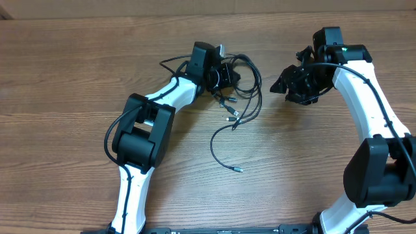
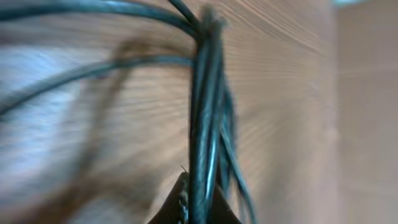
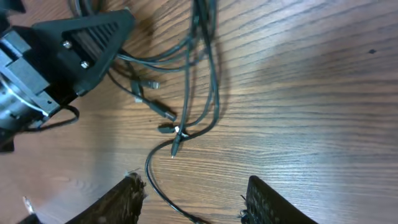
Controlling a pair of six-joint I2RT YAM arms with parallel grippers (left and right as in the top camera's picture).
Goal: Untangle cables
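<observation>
Overhead view: the left gripper [image 1: 226,77] sits at the knotted part of the cables [image 1: 239,88], near table [image 1: 78,65] centre and toward the far edge. The right gripper [image 1: 276,86] hovers just right of the bundle, not touching it. One loose strand [image 1: 213,144] curves out of the bundle toward the near edge and ends in a small metal-tipped plug [image 1: 238,169], lying well apart from the knot. Left wrist view, blurred: several cords run as one tight vertical bunch straight down between the fingertips [image 2: 171,211], and other strands branch off to the left at top. Jaws look narrow and clamped on the bunch, approx. at the tips. Right wrist view: the right unit's fingers [image 3: 132,198] stand wide apart with nothing between them but bare wood and one strand crossing below. Several plug ends [image 3: 165,114] lie close together just ahead, with cords looping up toward the left unit's jaw. Status, as a judgement: early stage. One strand appears mostly free. The rest form overlapping loops around the grip point, and the plug ends are not separated. Work left: right unit to take a plug or strand and draw it clear while the left holds the bunch, then repeat per cord.
</observation>
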